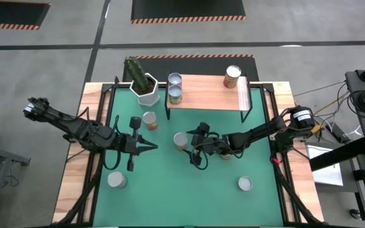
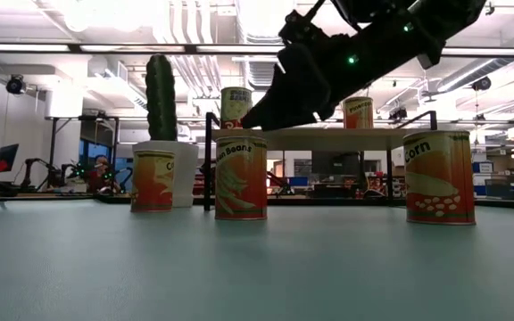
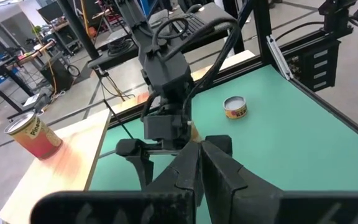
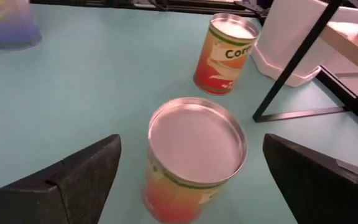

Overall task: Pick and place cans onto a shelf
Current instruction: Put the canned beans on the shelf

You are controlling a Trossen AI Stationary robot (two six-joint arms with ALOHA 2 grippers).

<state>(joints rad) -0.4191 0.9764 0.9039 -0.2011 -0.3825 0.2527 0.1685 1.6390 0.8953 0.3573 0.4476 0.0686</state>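
the right gripper (image 4: 191, 171) hangs with its fingers spread wide — nothing held — and the beans can (image 4: 194, 158) stands upright on the green mat directly ahead, framed between them, in front of the shelf (image 1: 211, 92). the left gripper (image 1: 146, 147), pinched shut, sits farther off.
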